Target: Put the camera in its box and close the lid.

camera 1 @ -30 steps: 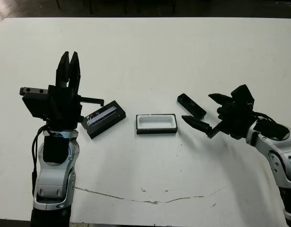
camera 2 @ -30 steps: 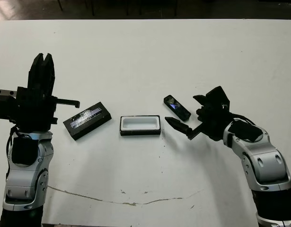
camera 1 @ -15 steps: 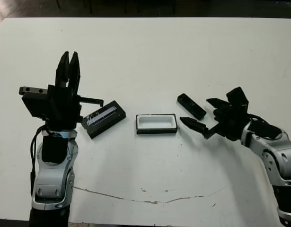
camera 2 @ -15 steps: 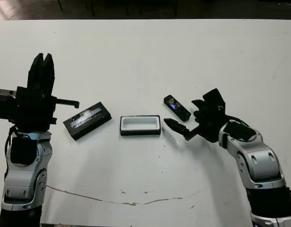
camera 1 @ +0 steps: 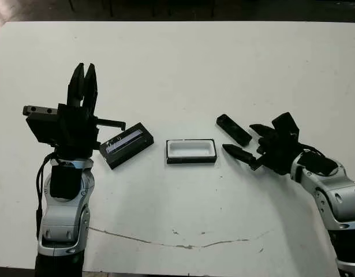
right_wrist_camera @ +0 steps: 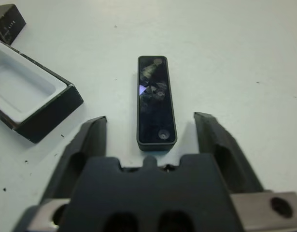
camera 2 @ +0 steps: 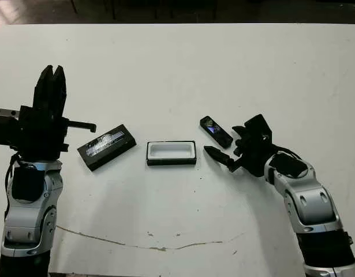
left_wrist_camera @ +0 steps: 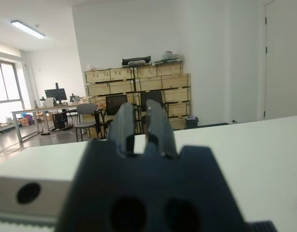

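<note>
Moved in, right gripper [right_wrist_camera: 150, 133] spread around the slim black glossy-faced camera [right_wrist_camera: 156, 102], centre right; probably centre before closing.

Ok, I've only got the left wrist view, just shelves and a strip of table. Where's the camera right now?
Observer: The camera lies flat on the table, one end between the open fingers of the right gripper, which are not touching it.
Operator: And the box?
Observer: The box sits mid-table on the robot's left of the camera, white lining up, nothing inside.
Operator: The lid?
Observer: The lid lies flat further left, apart from the box, near the left arm. The left gripper points up and holds nothing.
</note>
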Controlling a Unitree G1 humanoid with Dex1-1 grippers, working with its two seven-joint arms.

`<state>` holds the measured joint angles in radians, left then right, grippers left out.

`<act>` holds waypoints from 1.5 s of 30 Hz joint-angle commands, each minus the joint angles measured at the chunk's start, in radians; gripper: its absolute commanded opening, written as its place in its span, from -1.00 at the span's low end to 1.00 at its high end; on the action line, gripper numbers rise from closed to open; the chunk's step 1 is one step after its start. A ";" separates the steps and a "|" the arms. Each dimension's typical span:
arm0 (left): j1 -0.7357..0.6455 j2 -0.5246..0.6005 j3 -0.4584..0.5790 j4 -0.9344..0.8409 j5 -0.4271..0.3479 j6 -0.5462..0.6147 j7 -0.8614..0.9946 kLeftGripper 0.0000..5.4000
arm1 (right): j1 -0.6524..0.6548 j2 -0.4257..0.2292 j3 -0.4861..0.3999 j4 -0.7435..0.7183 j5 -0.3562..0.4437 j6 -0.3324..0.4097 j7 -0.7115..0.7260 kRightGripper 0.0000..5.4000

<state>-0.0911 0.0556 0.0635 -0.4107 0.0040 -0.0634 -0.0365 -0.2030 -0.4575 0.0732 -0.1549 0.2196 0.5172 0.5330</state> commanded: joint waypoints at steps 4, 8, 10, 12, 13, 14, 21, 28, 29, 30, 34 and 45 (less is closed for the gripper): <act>0.021 0.009 0.006 0.006 -0.009 0.011 -0.004 -1.00 | 0.037 0.024 -0.009 0.006 -0.016 -0.016 -0.027 -0.21; 0.019 0.009 0.005 0.010 -0.005 0.004 0.000 -1.00 | 0.039 0.027 -0.012 0.009 -0.019 -0.025 -0.022 -0.54; 0.018 0.010 0.005 0.011 -0.005 0.005 -0.001 -1.00 | 0.035 0.026 -0.011 0.010 -0.018 -0.021 -0.018 -0.71; 0.018 0.010 0.006 0.008 -0.008 0.012 -0.002 -1.00 | 0.031 0.025 -0.010 0.009 -0.016 -0.011 -0.015 -0.86; 0.019 0.010 0.006 0.006 -0.006 0.016 -0.001 -1.00 | 0.027 0.024 -0.010 0.011 -0.012 -0.005 -0.011 -0.92; 0.019 0.010 0.007 0.005 -0.006 0.016 0.000 -1.00 | 0.024 0.024 -0.010 0.013 -0.010 -0.002 -0.007 -0.96; 0.017 0.011 0.009 0.010 -0.009 0.008 -0.001 -1.00 | 0.001 0.010 -0.009 -0.004 -0.002 0.061 0.007 -0.98; 0.017 0.010 0.008 0.006 -0.011 0.019 -0.001 -1.00 | -0.040 0.008 -0.049 -0.018 0.046 0.124 0.017 -0.98; 0.016 0.010 0.008 0.007 -0.012 0.019 -0.002 -1.00 | -0.047 0.004 -0.055 -0.018 0.051 0.118 0.023 -0.98; 0.016 0.011 0.009 0.008 -0.012 0.018 -0.002 -1.00 | -0.057 0.003 -0.064 -0.013 0.059 0.104 0.034 -0.98; 0.015 0.014 0.008 0.007 -0.004 0.017 -0.001 -1.00 | -0.102 -0.004 -0.087 0.023 0.079 0.038 0.084 -0.98; 0.019 0.012 0.007 0.002 -0.002 0.017 0.001 -1.00 | -0.328 -0.051 -0.080 0.241 0.122 -0.104 0.345 -0.98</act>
<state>-0.0885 0.0560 0.0667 -0.4131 0.0004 -0.0525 -0.0348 -0.5051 -0.4836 -0.0180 0.0672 0.3373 0.4259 0.8448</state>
